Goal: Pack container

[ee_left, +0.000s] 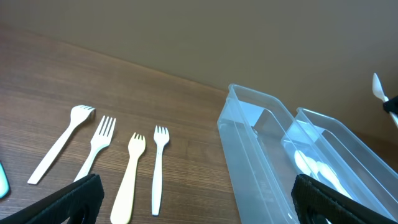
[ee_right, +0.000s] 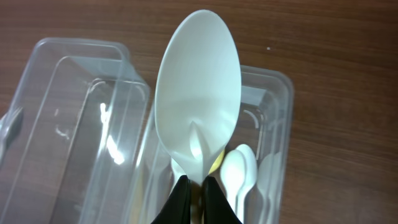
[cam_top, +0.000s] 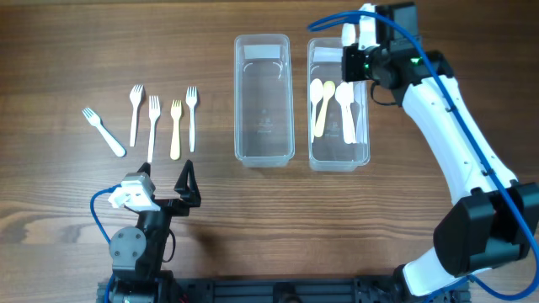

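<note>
Two clear plastic containers stand side by side: the left one (cam_top: pixel 264 97) holds nothing, the right one (cam_top: pixel 338 101) holds several white and yellow spoons (cam_top: pixel 333 105). My right gripper (ee_right: pixel 198 186) is shut on a white spoon (ee_right: pixel 198 106), bowl up, held above the far end of the right container (ee_right: pixel 273 124). Several white and yellow forks (cam_top: pixel 154 122) lie in a row on the wooden table at the left; they also show in the left wrist view (ee_left: pixel 127 168). My left gripper (cam_top: pixel 168 181) is open and empty, near the front edge, below the forks.
In the left wrist view both containers (ee_left: pixel 261 155) stand to the right of the forks. Bare wooden table lies between the forks and the containers and along the front.
</note>
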You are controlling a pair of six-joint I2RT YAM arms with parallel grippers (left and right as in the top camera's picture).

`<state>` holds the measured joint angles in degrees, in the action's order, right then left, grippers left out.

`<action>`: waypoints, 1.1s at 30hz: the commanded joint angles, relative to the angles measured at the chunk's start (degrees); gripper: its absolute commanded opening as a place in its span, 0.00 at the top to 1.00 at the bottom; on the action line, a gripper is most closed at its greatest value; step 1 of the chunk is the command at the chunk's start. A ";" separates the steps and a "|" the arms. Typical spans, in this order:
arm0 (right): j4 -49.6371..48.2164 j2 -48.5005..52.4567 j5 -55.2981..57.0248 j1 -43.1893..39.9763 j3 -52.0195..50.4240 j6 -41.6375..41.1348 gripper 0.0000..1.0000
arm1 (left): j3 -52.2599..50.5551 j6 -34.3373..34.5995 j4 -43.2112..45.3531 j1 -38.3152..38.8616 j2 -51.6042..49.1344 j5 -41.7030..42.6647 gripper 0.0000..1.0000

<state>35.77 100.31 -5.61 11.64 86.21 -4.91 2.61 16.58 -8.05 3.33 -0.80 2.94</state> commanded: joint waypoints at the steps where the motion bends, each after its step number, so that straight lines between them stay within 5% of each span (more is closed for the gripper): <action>1: 0.07 2.99 -0.42 1.07 0.33 -2.27 0.96 | -0.52 -0.79 0.17 0.20 0.31 0.46 0.00; 7: 0.96 8.15 -0.50 1.14 0.31 -2.97 0.91 | -0.52 -0.79 0.17 0.20 0.31 0.46 0.00; 10: 1.07 8.87 -0.50 1.49 0.31 -2.99 0.47 | -0.52 -0.79 0.17 0.20 0.31 0.46 0.00; 12: 0.33 8.35 -0.57 1.70 0.44 -2.97 0.40 | -0.52 -0.76 0.17 0.20 0.31 0.46 0.00; 18: -0.20 2.91 3.74 -0.39 2.75 -2.82 0.33 | -0.52 -0.79 0.17 0.20 0.31 0.46 0.00; 26: 0.61 -0.44 12.28 -15.39 3.19 -2.58 0.31 | -0.52 -0.79 0.17 0.20 0.31 0.46 0.00; 33: 0.72 -0.44 12.28 -23.15 3.19 -2.56 0.01 | -0.52 -0.79 0.17 0.20 0.31 0.46 0.00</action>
<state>36.40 100.60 5.65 -10.39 88.36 -7.51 2.61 16.58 -8.05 3.33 -0.80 2.94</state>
